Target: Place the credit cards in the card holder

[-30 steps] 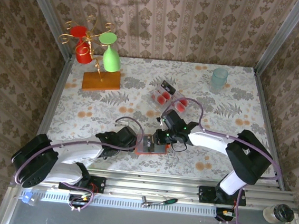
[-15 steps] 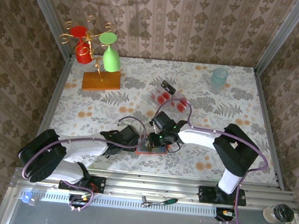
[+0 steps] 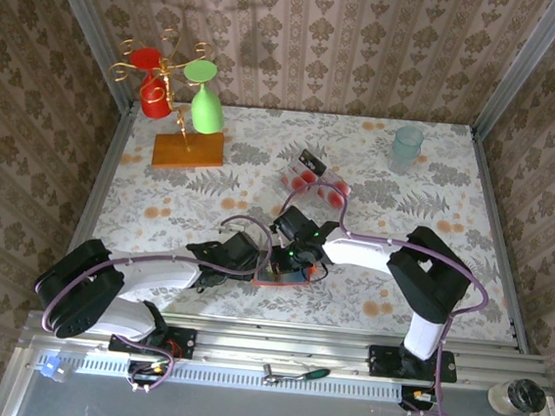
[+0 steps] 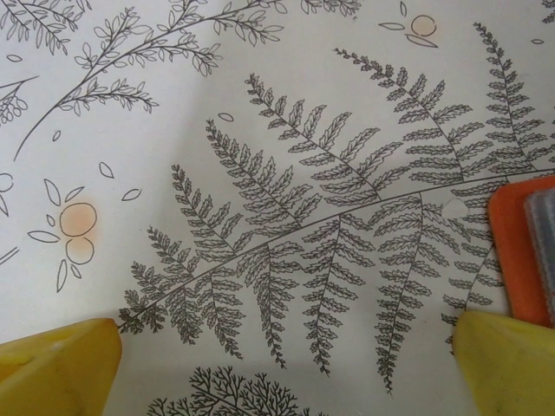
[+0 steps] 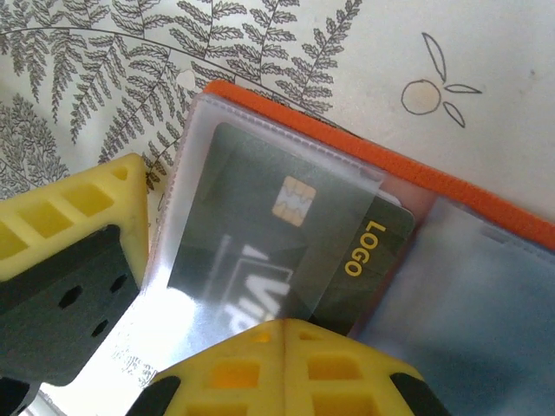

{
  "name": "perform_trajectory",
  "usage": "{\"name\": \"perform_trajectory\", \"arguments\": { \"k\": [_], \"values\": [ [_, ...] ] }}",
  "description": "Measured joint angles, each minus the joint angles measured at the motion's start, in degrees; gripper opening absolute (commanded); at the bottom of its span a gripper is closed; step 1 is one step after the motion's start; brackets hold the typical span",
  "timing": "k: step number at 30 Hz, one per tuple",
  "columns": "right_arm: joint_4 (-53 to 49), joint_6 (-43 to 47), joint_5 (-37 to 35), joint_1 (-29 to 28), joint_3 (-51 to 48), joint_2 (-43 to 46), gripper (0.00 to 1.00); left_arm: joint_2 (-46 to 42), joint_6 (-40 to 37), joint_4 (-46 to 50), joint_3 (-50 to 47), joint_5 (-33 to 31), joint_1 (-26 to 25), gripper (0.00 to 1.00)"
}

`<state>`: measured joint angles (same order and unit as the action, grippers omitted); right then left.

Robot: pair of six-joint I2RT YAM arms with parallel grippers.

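The card holder point(image 5: 468, 303) lies open and flat on the fern-printed table point(image 3: 436, 199), close to the near edge in the top view point(image 3: 273, 277). In the right wrist view its orange-red border frames a grey-blue lining. A clear plastic sleeve on its left half has 1 dark card point(image 5: 286, 234) inside, showing a chip and the yellow word "LOGO".

The right gripper point(image 5: 282, 334) sits at the holder's 6 o'clock edge in that view. Its 2 yellow fingers are pressed together, with the tips over the sleeve's rim. I cannot tell whether they pinch the plastic.

From above, the right gripper point(image 3: 290, 258) hangs directly over the holder, and the left gripper point(image 3: 245, 254) is just beside the holder at 9 o'clock. In the left wrist view the left gripper point(image 4: 282, 373) is spread wide over bare table, with the holder's orange corner point(image 4: 516, 251) at 3 o'clock beside 1 finger.

A dark card and clear boxes with red round things are grouped at the holder's 12 o'clock, well apart from it. A pale blue cup point(image 3: 407, 145) stands toward 2 o'clock. A wire rack point(image 3: 177, 80) on an orange wooden base holds a red and a green glass toward 11 o'clock.
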<state>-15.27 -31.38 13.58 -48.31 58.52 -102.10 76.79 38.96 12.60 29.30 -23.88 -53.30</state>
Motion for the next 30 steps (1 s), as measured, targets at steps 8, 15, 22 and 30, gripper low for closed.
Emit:
{"name": "perform_trajectory", "arguments": {
  "k": [8, 15, 22, 30],
  "values": [
    [-0.83, 1.05, -0.85, 2.99, -0.11, 4.48, 0.06, -1.27, -1.11, 0.48, -0.02, 0.74, 2.10, 1.00],
    [-1.27, 1.27, -1.20, 3.58, -0.11, 2.54, 0.05, -0.22, -2.14, 0.48, 0.11, 1.49, 2.84, 1.00],
    [-1.31, 1.27, -1.16, 3.58, 0.35, -0.26, 0.05, 1.36, -3.23, 0.33, 1.36, 1.81, 3.15, 1.00],
    [-1.31, 1.27, -0.63, 3.21, 3.28, -2.47, 0.04, 3.65, -4.17, -0.76, 2.89, 1.84, 3.17, 1.00]
  ]
}}
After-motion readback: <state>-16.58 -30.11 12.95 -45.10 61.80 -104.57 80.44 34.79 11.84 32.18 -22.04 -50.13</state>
